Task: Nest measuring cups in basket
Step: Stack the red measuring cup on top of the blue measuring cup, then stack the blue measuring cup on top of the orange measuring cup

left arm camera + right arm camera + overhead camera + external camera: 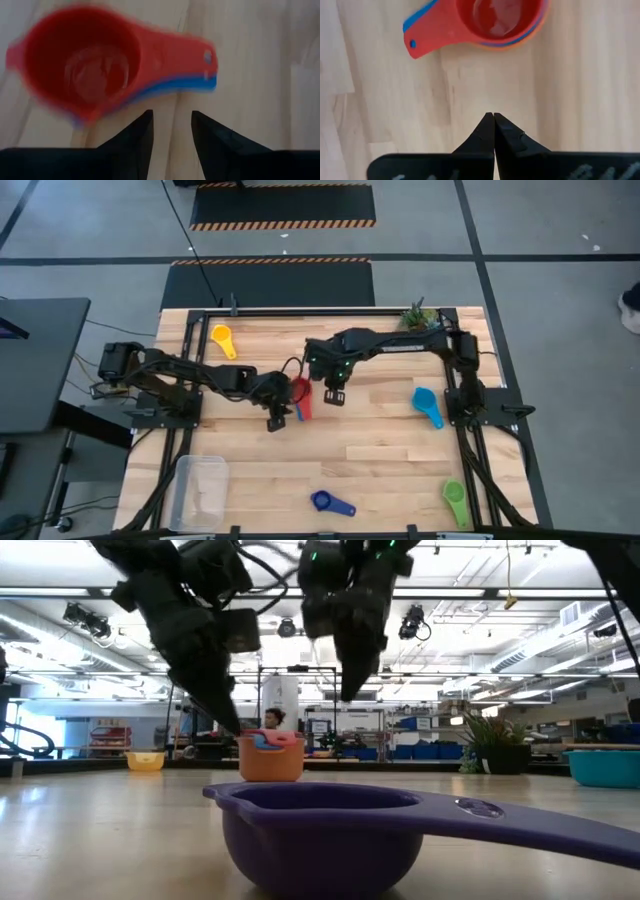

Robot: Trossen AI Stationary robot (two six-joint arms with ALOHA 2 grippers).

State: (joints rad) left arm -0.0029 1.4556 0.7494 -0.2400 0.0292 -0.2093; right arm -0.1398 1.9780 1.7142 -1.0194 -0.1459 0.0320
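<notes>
Left claw (277, 420) is hovering just left of the nested stack (301, 392) at frame centre in the high view, fingers (135, 137) parted w/ nothing between them — released, not gripping. Right claw (335, 396) is hanging just right of the stack, clenched on nothing; its tips are touching in the right wrist view. The stack is sitting on the table (380, 450): red cup (80, 65) on top, a blue handle (175, 85) peeking under it, an orange cup (270, 762) at the base in the low view.

Risks, as I'm judging them:
- Stack is loosely nested, so a grab on the red handle alone is prob. lifting only the top cup & leaving the rest behind.
- Both claws are crowding the same spot; if both are moving in at once they're likely bumping each other or knocking the stack over.
- Basket (200, 490) is sitting well apart, lower left of the high view. A long carry w/ a tilted stack is inviting cups to slip out.

Other things around:
- Yellow cup (223, 338) upper left, light blue cup (428, 406) right of centre, green cup (455, 502) lower right, dark blue cup (330, 502) bottom centre — all loose, not yet nested.
- A plant (418, 315) is standing at the table's upper right edge.
- Nothing is lying between stack & basket, though the left arm's own links are stretching across that side.
- In the low view the dark blue cup is filling the foreground & hiding much of the table.
</notes>
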